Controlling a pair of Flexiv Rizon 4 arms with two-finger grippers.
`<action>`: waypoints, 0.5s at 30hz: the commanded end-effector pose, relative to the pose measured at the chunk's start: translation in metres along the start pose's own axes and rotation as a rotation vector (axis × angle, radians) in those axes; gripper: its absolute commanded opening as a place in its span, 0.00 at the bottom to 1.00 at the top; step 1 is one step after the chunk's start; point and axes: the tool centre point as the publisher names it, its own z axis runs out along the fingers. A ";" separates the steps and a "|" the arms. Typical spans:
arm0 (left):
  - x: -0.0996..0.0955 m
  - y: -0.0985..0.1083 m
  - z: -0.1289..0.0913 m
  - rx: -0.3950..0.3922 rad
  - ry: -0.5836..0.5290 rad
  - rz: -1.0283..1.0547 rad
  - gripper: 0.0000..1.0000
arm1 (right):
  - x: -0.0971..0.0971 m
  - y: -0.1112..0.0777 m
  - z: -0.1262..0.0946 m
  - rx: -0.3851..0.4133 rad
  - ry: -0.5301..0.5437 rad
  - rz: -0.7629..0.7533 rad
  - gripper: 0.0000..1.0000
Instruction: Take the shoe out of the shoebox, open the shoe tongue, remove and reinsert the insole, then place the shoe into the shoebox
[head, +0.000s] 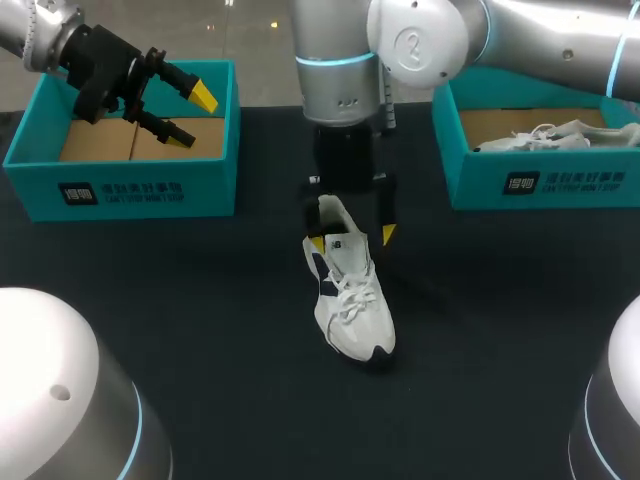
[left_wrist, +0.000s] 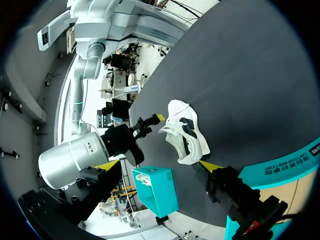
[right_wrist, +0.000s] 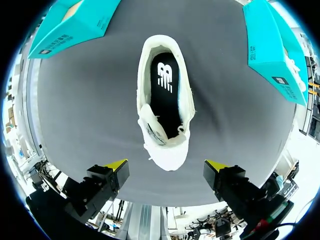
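Right gripper (right_wrist: 166, 165), fingers apart, hangs over the shoe (right_wrist: 165, 100); left gripper (head: 192, 117) gapes above a teal shoebox (head: 120, 190)

The worktop (head: 180, 290) was dark grey and matte. Faint creases ran across the worktop's middle, under even light.

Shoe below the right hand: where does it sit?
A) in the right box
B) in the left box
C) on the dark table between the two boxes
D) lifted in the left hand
C: the shoe lies on the table between the left box and the right box. The right hand is open over it, not gripping.
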 end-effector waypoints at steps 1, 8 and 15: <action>0.000 0.000 0.000 0.001 0.003 0.001 1.00 | -0.004 -0.017 0.001 -0.018 0.017 0.007 1.00; 0.000 0.000 0.000 0.001 0.003 0.001 1.00 | 0.002 -0.043 0.000 0.003 0.028 0.027 1.00; 0.000 0.000 0.000 0.001 0.003 0.001 1.00 | 0.006 -0.048 0.008 0.004 0.044 0.021 0.00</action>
